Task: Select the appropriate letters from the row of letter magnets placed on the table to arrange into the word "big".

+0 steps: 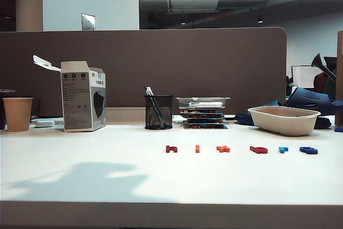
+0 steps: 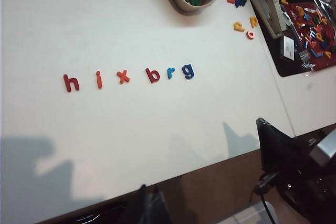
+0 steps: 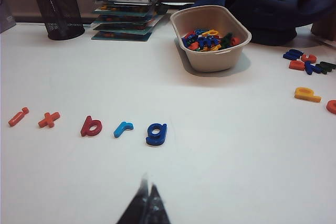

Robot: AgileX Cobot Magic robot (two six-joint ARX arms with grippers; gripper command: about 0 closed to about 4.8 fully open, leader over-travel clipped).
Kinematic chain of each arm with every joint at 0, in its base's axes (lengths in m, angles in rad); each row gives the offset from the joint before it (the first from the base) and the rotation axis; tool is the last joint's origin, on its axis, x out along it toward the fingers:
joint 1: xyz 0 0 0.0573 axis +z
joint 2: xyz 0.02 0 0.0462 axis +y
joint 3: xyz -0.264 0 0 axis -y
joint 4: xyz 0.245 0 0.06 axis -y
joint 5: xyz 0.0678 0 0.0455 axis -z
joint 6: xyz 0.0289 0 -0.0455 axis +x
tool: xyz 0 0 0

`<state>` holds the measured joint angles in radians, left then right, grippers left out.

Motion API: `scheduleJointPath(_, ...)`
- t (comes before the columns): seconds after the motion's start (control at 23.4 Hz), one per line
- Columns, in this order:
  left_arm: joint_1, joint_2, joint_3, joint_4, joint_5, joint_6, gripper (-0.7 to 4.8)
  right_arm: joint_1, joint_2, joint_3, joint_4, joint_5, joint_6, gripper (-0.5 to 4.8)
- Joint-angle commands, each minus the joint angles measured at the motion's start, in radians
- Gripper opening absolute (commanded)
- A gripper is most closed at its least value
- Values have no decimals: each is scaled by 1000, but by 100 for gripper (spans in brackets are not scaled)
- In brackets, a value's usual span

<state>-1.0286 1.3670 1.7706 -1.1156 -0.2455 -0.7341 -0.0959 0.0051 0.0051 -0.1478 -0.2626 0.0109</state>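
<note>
The row of letter magnets lies on the white table [image 1: 107, 159]: dark red h [image 1: 171, 148], orange i [image 1: 197, 148], orange-red x [image 1: 223, 148], red b [image 1: 258, 149], light blue r [image 1: 283, 149], dark blue g [image 1: 308, 150]. The left wrist view shows the whole row from above, with b [image 2: 153, 75], i [image 2: 99, 79] and g [image 2: 188, 71]. My left gripper [image 2: 149, 190] is shut and empty, out past the table's front edge. My right gripper [image 3: 148, 186] is shut and empty above the table, a short way in front of g [image 3: 157, 133] and b [image 3: 91, 127]. Neither gripper shows in the exterior view.
A beige bowl [image 3: 215, 61] full of spare letters stands behind the row's right end. Loose letters [image 3: 307, 94] lie further right. At the back are a mesh pen cup [image 1: 158, 112], stacked trays [image 1: 203, 113], a white box [image 1: 83, 96] and a paper cup [image 1: 17, 113].
</note>
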Motion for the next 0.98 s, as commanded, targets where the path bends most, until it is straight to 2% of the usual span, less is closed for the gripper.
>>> scheduleJointPath(0.04,3,5,2,15,-3,-2,-5,2,-6,26,11,1,46,-5)
scheduleJointPath(0.13,3,5,2,15,-4,0,-5,2,-3,115,-23,47,105,-6)
scheduleJointPath(0.21,6,5,2,16,-5,0,-5,2,12,220,-102,91,102,-6)
scheduleJointPath(0.38,6,5,2,16,-4,0,-5,2,119,428,-254,89,98,-5)
scheduleJointPath(0.6,6,5,2,16,-4,0,-5,2,364,668,-420,84,98,-6)
scheduleJointPath(0.73,6,5,2,16,-5,0,-5,13,574,822,-468,-3,98,-6)
scheduleJointPath(0.98,6,5,2,16,-4,0,-5,167,923,1089,-561,20,114,-6)
